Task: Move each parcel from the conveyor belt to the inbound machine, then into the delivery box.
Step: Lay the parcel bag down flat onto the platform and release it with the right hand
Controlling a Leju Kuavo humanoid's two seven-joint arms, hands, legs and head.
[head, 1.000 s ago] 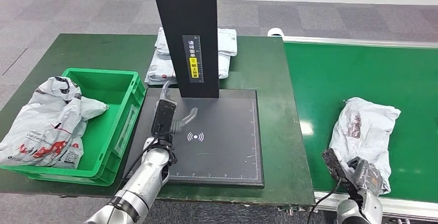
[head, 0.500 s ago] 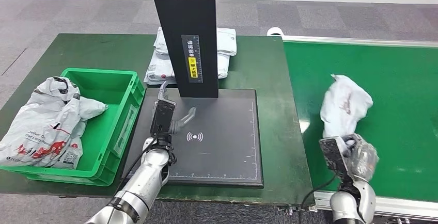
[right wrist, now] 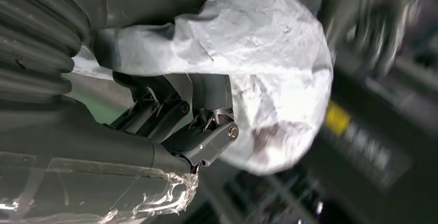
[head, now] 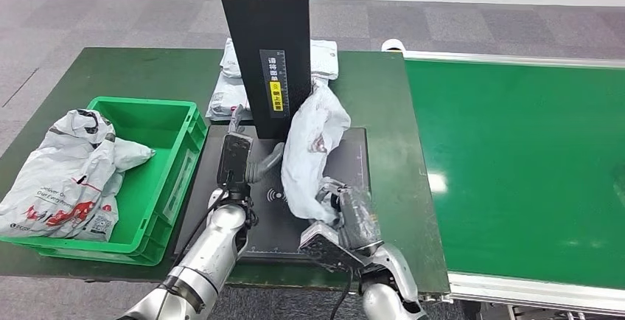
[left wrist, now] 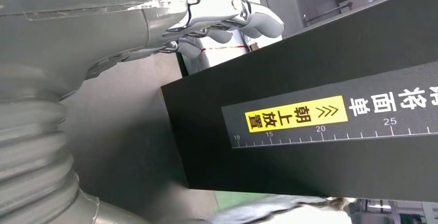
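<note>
My right hand (head: pixel 346 220) grips a grey parcel (head: pixel 313 147), holding it up over the black inbound machine's scan plate (head: pixel 332 180), just right of its black column (head: pixel 269 47). My left hand (head: pixel 247 161) rests over the plate's left side near the column foot, fingers loosely apart and holding nothing. Left of the plate, the green delivery box (head: pixel 166 150) on the bench (head: pixel 390 128) has another parcel (head: pixel 70 169) slumped over its left rim. More parcels (head: pixel 324 58) lie behind the column. The green conveyor belt (head: pixel 516 158) runs along the right.
</note>
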